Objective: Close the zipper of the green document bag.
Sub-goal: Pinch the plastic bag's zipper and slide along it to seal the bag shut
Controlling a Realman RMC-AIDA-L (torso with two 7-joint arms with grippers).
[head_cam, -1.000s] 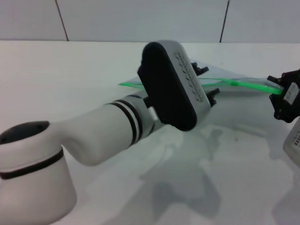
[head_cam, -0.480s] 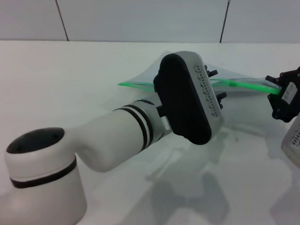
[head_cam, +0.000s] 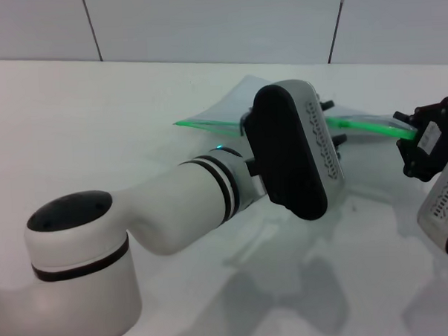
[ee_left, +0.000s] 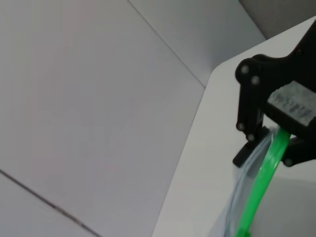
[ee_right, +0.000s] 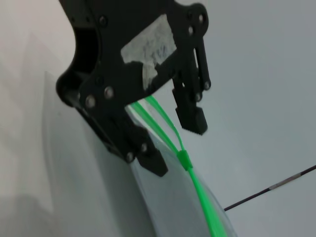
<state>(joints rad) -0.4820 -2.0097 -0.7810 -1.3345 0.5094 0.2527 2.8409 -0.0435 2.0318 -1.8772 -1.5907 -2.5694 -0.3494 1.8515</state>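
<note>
The green document bag [head_cam: 225, 108] is held raised over the white table, its bright green zipper [head_cam: 371, 126] running from left to right. My right gripper [head_cam: 410, 135] is shut on the bag's right end; the left wrist view shows the strip [ee_left: 261, 182] entering that gripper [ee_left: 270, 150]. My left gripper [head_cam: 333, 122] is mostly hidden behind its own wrist. In the right wrist view it [ee_right: 171, 143] stands open, a finger on each side of the zipper [ee_right: 202, 202]. The small slider [ee_right: 182, 159] sits just beyond its fingertips, with two separate strands on the gripper's side.
My left arm's white forearm and elbow [head_cam: 78, 241] fill the near left of the table [head_cam: 95, 107]. A tiled wall [head_cam: 203, 20] rises behind the table. The right arm's white wrist housing [head_cam: 445, 203] sits at the right edge.
My left arm has slid to the right along the zipper, toward the right gripper. The right gripper and the bag's right end have stayed in place.
</note>
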